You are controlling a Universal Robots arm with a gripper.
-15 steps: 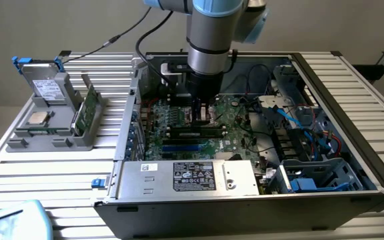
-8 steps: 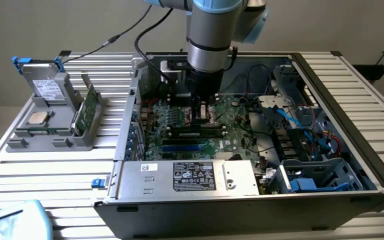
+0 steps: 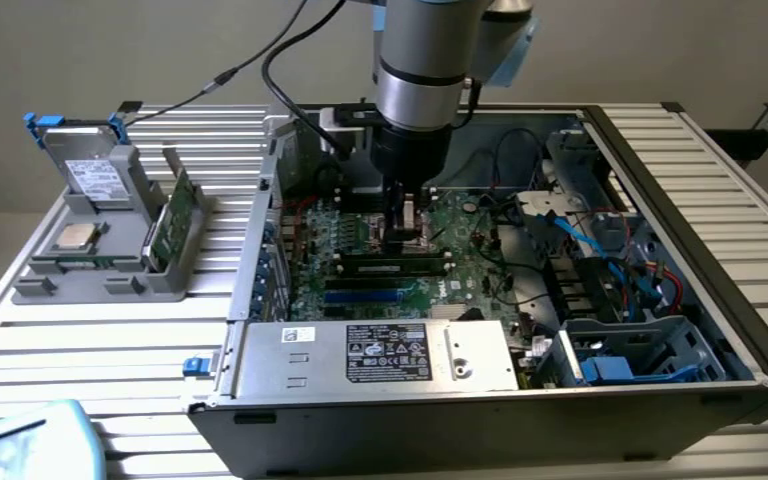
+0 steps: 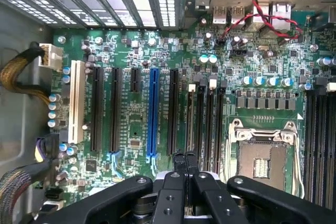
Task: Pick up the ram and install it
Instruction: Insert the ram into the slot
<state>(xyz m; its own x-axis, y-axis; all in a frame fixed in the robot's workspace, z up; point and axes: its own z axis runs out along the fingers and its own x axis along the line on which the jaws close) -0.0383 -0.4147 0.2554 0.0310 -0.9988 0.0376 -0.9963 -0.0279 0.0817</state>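
Observation:
The ram (image 3: pixel 391 265), a long narrow green stick with dark chips, lies along a black slot on the motherboard (image 3: pixel 344 235) inside the open computer case. My gripper (image 3: pixel 407 235) points straight down just behind the ram in the exterior view, low over the board. In the wrist view my gripper (image 4: pixel 185 157) is shut, with its two black fingers (image 4: pixel 178 162) pressed together and nothing between them. Its tips hang over the row of black memory slots (image 4: pixel 207 124) beside the open processor socket (image 4: pixel 262 156).
A grey holder (image 3: pixel 51 275) on the exterior view's left carries a silver processor chip (image 3: pixel 77 235), a drive (image 3: pixel 91 178) and an upright green board (image 3: pixel 171 222). The power supply (image 3: pixel 371 355) fills the case's front. Cables and a drive cage (image 3: pixel 624 350) crowd the right side.

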